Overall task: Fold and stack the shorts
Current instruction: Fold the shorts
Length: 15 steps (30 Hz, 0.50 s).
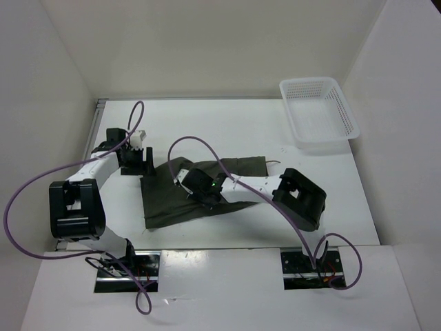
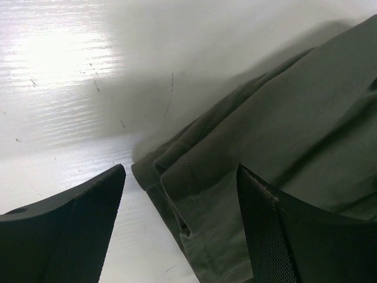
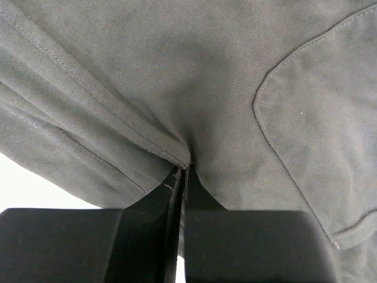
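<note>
Two risks: right fingers [image 3: 141, 236], shut on a thin ridge of shorts [image 1: 165, 203], may slip; left fingers [image 2: 65, 230] gape wide, so cloth could drag

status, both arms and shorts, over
Left tool open at edge of shorts. Right tool shut on shorts, mid-cloth. Basket in far right corner, not obstructing.

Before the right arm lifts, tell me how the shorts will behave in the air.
Probably floppy: the shorts lie flat and pucker into a ridge where the right gripper pinches them, so unheld parts should drape. Likely light: thin cloth. Layers may slide apart; hem edges near the left gripper lie loosely stacked.
</note>
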Tool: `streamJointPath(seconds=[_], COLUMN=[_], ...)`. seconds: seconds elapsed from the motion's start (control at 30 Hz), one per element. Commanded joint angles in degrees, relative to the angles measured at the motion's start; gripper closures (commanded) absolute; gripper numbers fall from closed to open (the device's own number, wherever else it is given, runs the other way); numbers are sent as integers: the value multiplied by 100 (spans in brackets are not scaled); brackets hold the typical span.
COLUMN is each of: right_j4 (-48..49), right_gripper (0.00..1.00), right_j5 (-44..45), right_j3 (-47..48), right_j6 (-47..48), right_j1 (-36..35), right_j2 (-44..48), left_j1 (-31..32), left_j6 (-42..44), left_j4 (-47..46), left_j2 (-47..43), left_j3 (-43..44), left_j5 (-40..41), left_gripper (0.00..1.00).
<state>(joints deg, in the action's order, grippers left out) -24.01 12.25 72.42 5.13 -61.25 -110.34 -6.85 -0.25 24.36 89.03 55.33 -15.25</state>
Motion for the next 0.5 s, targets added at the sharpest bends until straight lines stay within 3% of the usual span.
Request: streamJointPath(seconds=[0.0, 0.27, 0.47], right_j4=[54, -410, -955], right_gripper=[100, 100, 100], right_j5=[304, 41, -1066], right_j3=[88, -210, -772], right_j6=[-82, 339, 341], right_j1=[-36, -289, -343], right_j2=[-128, 1215, 2043], left_j1=[8, 8, 8], left_j6=[25, 25, 25], left_j4=[-107, -107, -107], left_j2=[-237, -290, -290], left_j3=[-49, -49, -49], left_j5=[-75, 259, 128], left_gripper=[17, 14, 14])
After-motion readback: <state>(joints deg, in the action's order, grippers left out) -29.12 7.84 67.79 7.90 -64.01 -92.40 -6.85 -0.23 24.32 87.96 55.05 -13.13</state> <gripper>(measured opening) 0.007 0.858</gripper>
